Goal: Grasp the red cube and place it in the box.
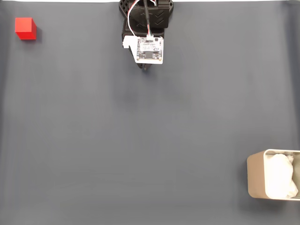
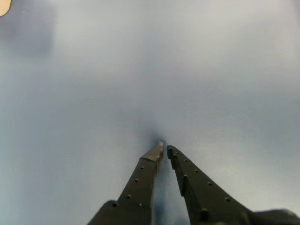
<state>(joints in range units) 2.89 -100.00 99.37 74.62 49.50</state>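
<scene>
The red cube point(image 1: 25, 28) sits at the far upper left of the grey mat in the fixed view. The box point(image 1: 257, 174), beige with white wrinkly padding point(image 1: 281, 181) inside, stands at the lower right edge and is cut off by the frame. My arm is folded at the top centre, its gripper point(image 1: 146, 68) pointing down at the mat, far from both cube and box. In the wrist view the gripper point(image 2: 164, 149) has its black fingers point(image 2: 140, 180) almost touching at the tips, nothing between them, just above bare mat.
A grey mat point(image 1: 140, 140) covers the whole table. The arm's base point(image 1: 146, 11) and a white circuit board point(image 1: 150, 49) with wires sit at the top centre. A small beige corner point(image 2: 3, 5) shows at the wrist view's top left.
</scene>
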